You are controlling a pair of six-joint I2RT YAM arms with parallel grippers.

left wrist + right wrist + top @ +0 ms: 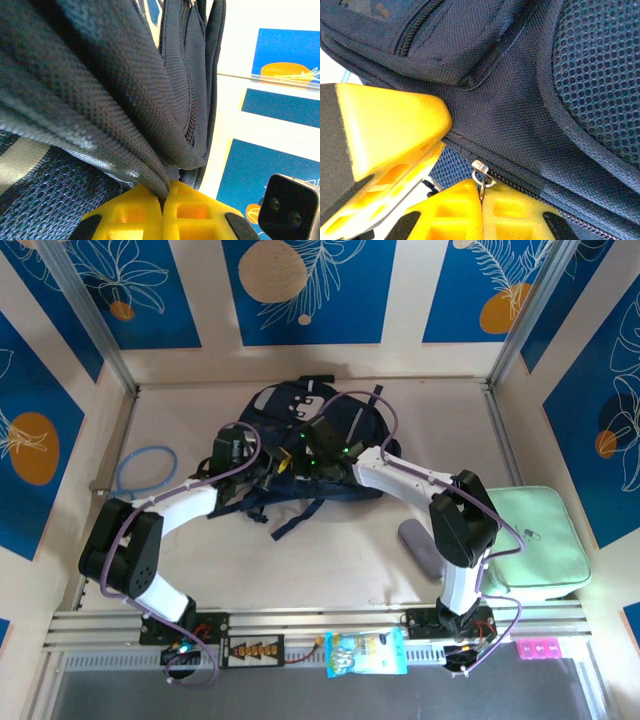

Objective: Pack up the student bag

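Observation:
The student bag (345, 420), a dark navy backpack with black straps, lies at the middle back of the table. Both arms reach into its near side. My left gripper (164, 194) is shut on a fold of the bag's navy fabric (125, 115), pinched between its yellow fingers. Beside it, my right gripper (481, 196) is shut on the metal zipper pull (481, 176) of the bag's zip (530, 192). In the right wrist view the left gripper's yellow finger (390, 125) presses against the bag just left of the pull. From above, the two grippers (305, 455) meet over the bag.
A flat mint-green zip case (535, 540) lies at the right edge. A grey oblong object (420, 545) rests beside the right arm. A blue cable loop (145, 470) sits at the left. A snack packet (365, 652) and a pink item (537, 648) lie on the front rail.

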